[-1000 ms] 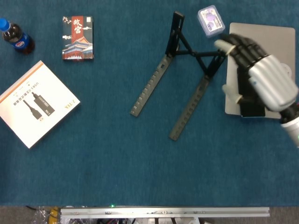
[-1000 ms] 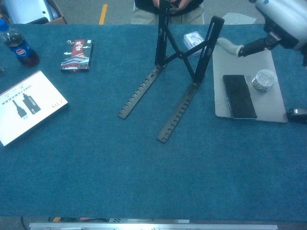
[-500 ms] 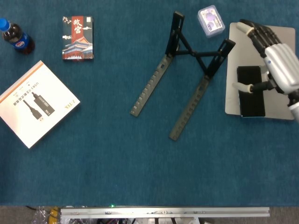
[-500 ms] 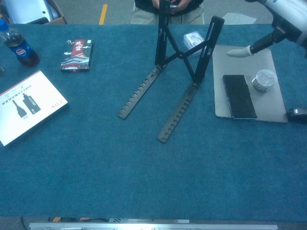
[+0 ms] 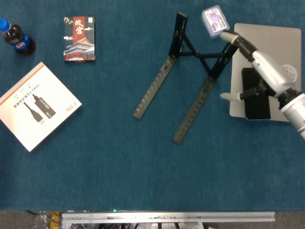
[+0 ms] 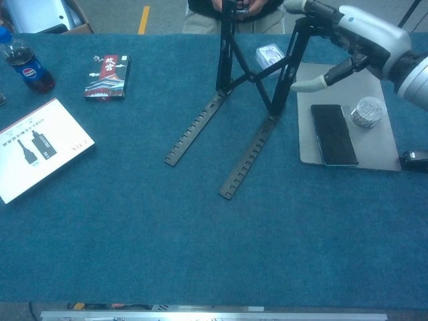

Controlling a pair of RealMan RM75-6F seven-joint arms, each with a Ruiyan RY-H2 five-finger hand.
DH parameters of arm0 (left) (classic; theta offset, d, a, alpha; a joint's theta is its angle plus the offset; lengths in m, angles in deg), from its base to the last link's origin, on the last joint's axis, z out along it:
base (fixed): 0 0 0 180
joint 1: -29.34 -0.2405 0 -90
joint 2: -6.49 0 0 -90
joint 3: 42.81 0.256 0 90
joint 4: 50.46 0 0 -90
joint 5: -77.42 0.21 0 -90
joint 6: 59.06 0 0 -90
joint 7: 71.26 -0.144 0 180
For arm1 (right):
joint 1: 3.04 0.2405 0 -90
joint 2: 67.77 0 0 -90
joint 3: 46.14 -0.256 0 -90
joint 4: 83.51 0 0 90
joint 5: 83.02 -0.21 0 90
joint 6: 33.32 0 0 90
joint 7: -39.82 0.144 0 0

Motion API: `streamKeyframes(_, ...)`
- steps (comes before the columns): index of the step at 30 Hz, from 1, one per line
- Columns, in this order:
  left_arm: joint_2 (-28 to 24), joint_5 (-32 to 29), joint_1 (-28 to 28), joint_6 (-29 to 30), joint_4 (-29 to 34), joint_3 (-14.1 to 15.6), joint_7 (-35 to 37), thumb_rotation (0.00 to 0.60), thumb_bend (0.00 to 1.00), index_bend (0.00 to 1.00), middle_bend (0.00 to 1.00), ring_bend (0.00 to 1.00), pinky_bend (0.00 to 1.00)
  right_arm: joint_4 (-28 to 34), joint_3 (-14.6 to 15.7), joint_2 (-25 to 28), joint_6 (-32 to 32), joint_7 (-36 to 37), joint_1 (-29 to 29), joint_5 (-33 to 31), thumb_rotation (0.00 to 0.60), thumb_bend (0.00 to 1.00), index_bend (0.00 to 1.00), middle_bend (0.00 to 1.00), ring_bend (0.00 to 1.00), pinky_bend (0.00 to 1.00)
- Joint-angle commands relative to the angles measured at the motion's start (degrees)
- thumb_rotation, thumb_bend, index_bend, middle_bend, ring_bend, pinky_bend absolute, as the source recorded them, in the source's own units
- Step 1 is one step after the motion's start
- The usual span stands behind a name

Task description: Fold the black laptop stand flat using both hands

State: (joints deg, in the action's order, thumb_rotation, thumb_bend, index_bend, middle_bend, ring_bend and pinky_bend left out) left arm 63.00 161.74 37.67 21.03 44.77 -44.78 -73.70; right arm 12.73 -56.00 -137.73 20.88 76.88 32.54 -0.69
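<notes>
At laptop stand [image 5: 190, 71] top; right hand [image 5: 259, 62] spread, empty; left hand unseen

Blue carpeted surface [image 5: 109, 167]. Upper left: cola bottle [image 5: 15, 37], card box [image 5: 79, 38]. Left edge: white box [image 5: 37, 104]. Upper centre: black laptop stand [image 5: 188, 76], still propped open. Upper right: small clear case [image 5: 215, 20], grey mat [image 5: 281, 36] just beside the stand.

The right robot hand [image 5: 259, 67] reaches in from the right, fingers extended, thumb spread apart, holding nothing.
</notes>
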Motion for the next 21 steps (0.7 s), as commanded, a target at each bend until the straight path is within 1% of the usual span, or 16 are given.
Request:
streamKeyframes(1,0.04,0.08,-0.01,0.05,-0.06,0.01,0.08,0.6,0.25,0.24,0.25,0.16,0.16,0.11,2.0,1.06,-0.77,6.87,0.65,5.33,0.6,0.0,0.0,0.01,0.0,0.04)
streamKeyframes(7,0.11,0.46,-0.04,0.4,-0.14,0.0,0.21,0.6,0.25,0.24,0.25,0.16,0.16,3.22,5.19,3.27,-0.82,14.83,2.06,11.89,0.6,0.0,0.0,0.01,0.0,0.04)
streamKeyframes(12,0.05,0.64,-0.15,0.62,-0.05,0.07,0.21,0.6,0.25,0.24,0.25,0.16,0.16,5.51,7.92,4.66,-1.1,19.0,3.8,16.45,0.6,0.0,0.0,0.01,0.0,0.04)
streamKeyframes(16,-0.13,0.82,-0.31,1.01,0.04,0.07,0.28,0.6,0.25,0.24,0.25,0.16,0.16,6.03,8.23,5.5,1.79,18.95,4.0,18.05,0.6,0.0,0.0,0.01,0.0,0.04)
streamKeyframes(19,-0.17,0.85,-0.34,1.0,0.03,0.12,0.31,0.6,0.25,0.24,0.25,0.16,0.16,5.83,8.14,5.78,2.41,17.65,3.96,17.11,0.6,0.0,0.0,0.01,0.0,0.04)
streamKeyframes(21,-0.11,0.79,-0.26,0.76,-0.06,0.14,0.36,0.6,0.25,0.24,0.25,0.16,0.16,5.4,8.26,5.66,2.36,15.54,3.79,16.12,0.6,0.0,0.0,0.01,0.0,0.04)
